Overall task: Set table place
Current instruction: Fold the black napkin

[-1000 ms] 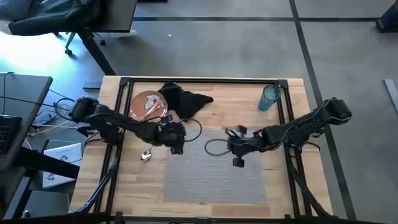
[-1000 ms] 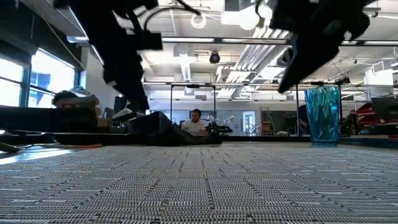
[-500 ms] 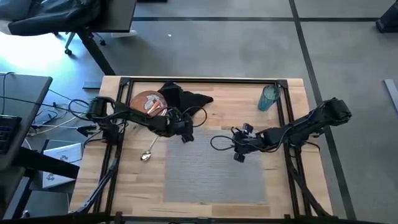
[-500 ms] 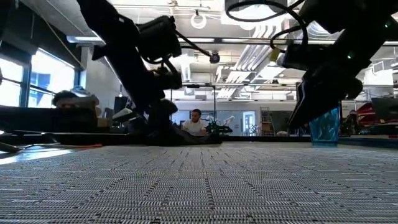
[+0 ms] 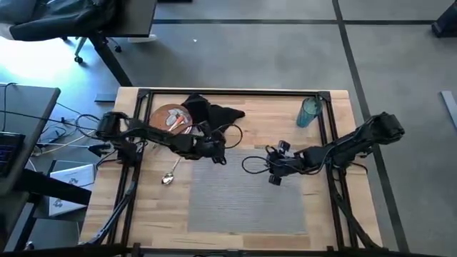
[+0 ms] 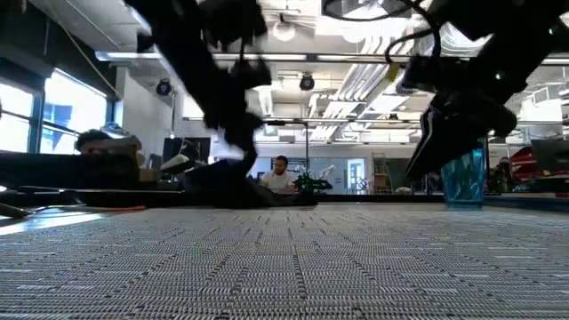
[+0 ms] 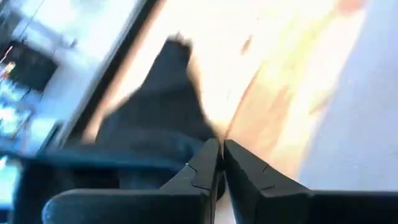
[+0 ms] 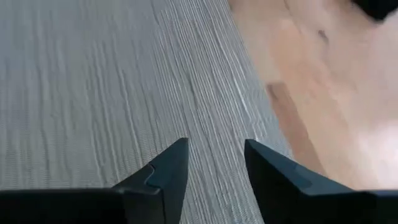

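The black napkin (image 5: 211, 114) lies crumpled at the table's (image 5: 328, 214) far edge, partly over the orange-brown plate (image 5: 168, 118), just beyond the grey placemat (image 5: 246, 196). Nearest it is the left tool (image 5: 218, 153), fingers pressed together and empty, at the placemat's far left corner; the napkin sits just past its tips. The right tool (image 5: 274, 178), slightly parted and empty, hovers over the placemat's far edge, well apart from the napkin. The left arm looks better placed. The spoon (image 5: 169, 175) lies left of the placemat; the teal tumbler (image 5: 308, 112) stands at the far right.
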Controlling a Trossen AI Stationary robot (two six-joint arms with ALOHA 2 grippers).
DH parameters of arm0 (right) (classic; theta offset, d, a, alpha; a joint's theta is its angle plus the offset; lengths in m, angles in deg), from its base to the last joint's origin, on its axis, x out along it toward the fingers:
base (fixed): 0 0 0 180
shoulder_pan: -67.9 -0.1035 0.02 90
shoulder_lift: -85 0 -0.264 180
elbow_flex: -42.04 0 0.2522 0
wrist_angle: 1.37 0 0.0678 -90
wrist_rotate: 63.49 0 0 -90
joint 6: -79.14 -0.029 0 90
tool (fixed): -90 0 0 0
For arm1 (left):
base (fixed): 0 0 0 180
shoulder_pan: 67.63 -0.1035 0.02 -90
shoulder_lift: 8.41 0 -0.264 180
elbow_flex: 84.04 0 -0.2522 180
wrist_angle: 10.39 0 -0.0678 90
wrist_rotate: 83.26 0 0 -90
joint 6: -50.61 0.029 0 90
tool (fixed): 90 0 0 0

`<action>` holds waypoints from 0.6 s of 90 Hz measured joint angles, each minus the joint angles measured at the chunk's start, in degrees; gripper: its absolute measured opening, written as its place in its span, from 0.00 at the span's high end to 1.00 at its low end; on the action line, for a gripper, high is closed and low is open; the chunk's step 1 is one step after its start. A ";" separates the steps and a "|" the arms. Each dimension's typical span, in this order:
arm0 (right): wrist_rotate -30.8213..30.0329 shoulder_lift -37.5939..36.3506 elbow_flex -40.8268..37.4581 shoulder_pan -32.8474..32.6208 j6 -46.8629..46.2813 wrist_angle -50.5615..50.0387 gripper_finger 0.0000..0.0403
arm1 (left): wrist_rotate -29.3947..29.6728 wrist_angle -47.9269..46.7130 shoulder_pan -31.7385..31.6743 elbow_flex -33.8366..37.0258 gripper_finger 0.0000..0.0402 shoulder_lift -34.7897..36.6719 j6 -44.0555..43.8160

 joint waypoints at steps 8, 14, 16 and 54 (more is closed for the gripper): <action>2.59 -1.15 2.34 0.00 2.43 -1.05 0.67 | -2.10 -5.42 4.38 -3.99 0.99 4.84 -0.64; 4.12 -1.77 3.93 0.00 5.19 -1.04 0.67 | -3.33 -8.45 7.73 -6.16 1.00 8.53 -1.78; 4.26 -1.78 4.40 0.00 5.87 -0.87 0.67 | -3.57 -9.27 8.80 -6.70 1.00 9.53 -2.02; 2.10 -1.49 5.78 -0.38 12.71 1.84 0.67 | -0.34 -12.87 22.17 -8.06 1.00 18.68 -7.55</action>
